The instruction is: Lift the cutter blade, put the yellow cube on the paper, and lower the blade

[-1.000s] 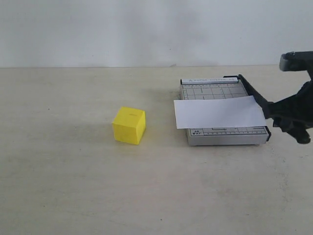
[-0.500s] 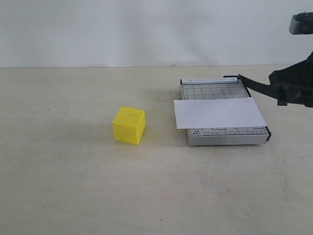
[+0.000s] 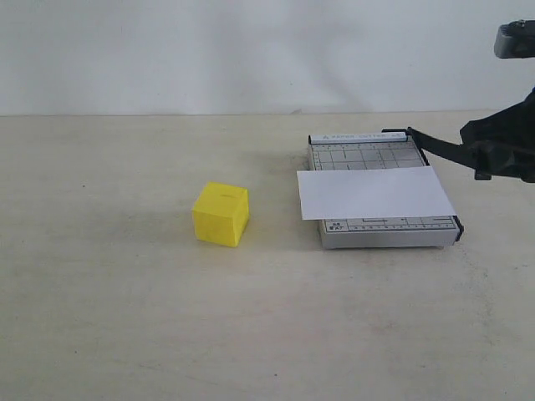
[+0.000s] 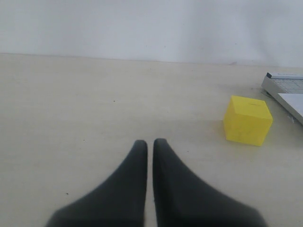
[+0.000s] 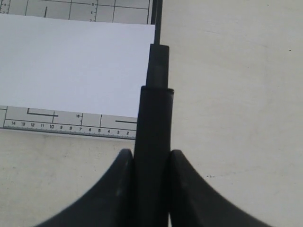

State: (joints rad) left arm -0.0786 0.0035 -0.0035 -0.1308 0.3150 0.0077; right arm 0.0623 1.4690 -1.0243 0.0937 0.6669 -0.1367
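Numerals 14 to 2 are showing on the cutter base, right fingers are pinching the cutter blade, left fingers are pressing together over the beige table.

Bright, soft, even light. Only faint, diffuse shadows beside the yellow cube and under the cutter base. Slightly washed out, grainy. Soft focus on the left gripper close up.

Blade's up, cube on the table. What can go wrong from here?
The right hand grips the cutter blade by its handle; a slip could drop it onto the paper.
The paper overhangs the base edge facing the yellow cube; setting the cube down may shove it.
The left hand is shut; it must open first.
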